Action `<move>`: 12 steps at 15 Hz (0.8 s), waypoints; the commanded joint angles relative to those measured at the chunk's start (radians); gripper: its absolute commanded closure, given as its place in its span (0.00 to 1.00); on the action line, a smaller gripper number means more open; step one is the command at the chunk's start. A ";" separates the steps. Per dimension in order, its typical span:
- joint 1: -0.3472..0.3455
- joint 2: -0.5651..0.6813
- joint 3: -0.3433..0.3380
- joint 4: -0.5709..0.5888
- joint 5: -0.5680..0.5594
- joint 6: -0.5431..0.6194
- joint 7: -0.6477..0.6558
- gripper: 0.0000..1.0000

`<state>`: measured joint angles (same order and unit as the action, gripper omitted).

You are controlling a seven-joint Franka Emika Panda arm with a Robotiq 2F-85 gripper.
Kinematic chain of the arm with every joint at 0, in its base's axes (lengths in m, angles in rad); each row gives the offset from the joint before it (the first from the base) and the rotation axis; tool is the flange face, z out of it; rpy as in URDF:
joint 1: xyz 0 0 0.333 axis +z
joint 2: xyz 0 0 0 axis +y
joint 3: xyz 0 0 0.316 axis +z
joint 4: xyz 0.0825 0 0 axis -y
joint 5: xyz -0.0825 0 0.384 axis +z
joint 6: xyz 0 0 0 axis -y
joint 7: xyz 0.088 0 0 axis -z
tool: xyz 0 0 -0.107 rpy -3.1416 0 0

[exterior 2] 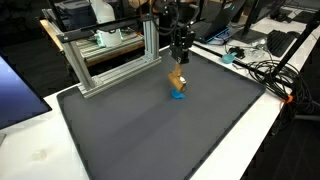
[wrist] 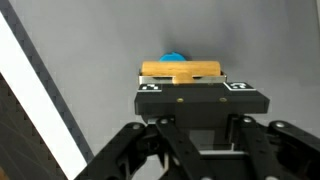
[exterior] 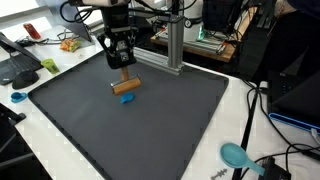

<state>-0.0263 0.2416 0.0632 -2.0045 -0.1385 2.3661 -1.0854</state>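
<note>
Tool (exterior: 123, 75) pinching a wooden piece (exterior: 125, 87).
The piece sits just above a blue object (exterior: 128, 99), over the far part of the dark mat (exterior: 150, 135) on the tabletop (exterior: 238, 125).

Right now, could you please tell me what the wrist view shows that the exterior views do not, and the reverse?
Only the wrist view shows the small white marks on the fingertips up close. Only the exterior views show the aluminium frame, the cables and a teal thing at the table's edge. All share the gripper shut on the wooden piece, the blue thing close by it, and the dark mat.
</note>
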 commanded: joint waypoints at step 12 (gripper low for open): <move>-0.008 0.109 0.002 0.052 0.008 0.028 -0.105 0.78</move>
<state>-0.0327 0.3266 0.0778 -1.9792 -0.1016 2.3914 -1.2037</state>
